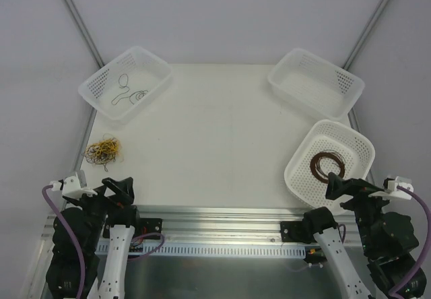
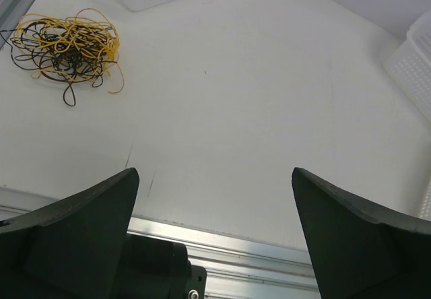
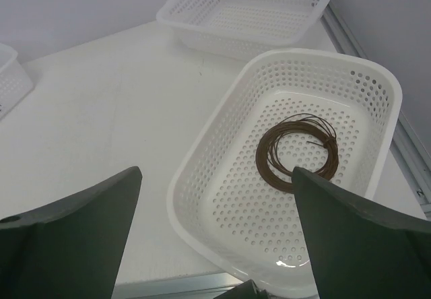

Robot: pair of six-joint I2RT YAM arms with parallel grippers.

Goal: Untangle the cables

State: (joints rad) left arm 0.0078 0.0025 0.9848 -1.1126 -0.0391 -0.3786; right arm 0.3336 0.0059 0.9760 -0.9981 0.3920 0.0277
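Note:
A tangled heap of thin yellow, brown and black cables lies on the white table near its left edge; it also shows in the left wrist view. A few loose dark cable strands lie in the back-left basket. My left gripper is open and empty above the table's near edge, below and right of the heap; its jaws stand wide apart. My right gripper is open and empty over the near end of the right basket; in the right wrist view its jaws are wide apart.
The right basket holds a neat dark-brown ring coil of wire, also seen from the top. A further white basket stands at the back right. A metal rail runs along the near edge.

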